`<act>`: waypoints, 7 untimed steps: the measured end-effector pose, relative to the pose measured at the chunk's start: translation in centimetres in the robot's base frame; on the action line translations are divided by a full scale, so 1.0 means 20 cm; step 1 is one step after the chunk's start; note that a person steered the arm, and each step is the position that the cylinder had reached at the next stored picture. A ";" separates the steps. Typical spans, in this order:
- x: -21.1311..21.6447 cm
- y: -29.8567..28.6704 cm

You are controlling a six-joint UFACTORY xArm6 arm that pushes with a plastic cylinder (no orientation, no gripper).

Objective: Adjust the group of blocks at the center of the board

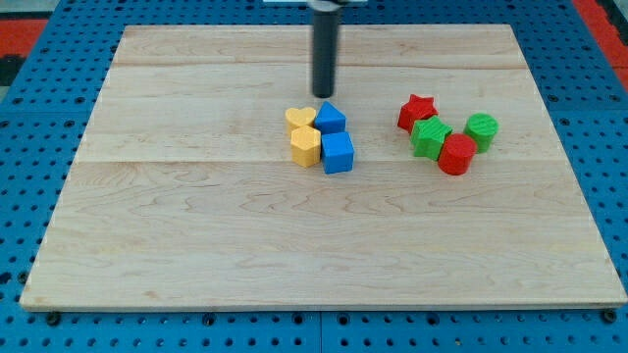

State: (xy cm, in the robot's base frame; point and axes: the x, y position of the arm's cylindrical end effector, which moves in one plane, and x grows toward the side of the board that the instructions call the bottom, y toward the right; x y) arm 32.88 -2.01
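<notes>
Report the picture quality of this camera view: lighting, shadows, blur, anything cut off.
Camera view: even, soft lighting with no glare on the board; only faint shadows beside the yellow blocks and blue blocks; the rod is slightly soft-edged, my tip just above the blue blocks; the rod's top is cut off at the view's top.

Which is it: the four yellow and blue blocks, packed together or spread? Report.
Packed together. The yellow heart, yellow hexagonal block, blue triangular block and blue cube sit touching in one tight cluster; my tip stands just above it in the view.
</notes>
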 end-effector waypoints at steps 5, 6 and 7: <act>0.66 0.01; 0.66 0.13; 0.70 0.10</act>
State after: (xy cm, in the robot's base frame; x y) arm 46.81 -0.02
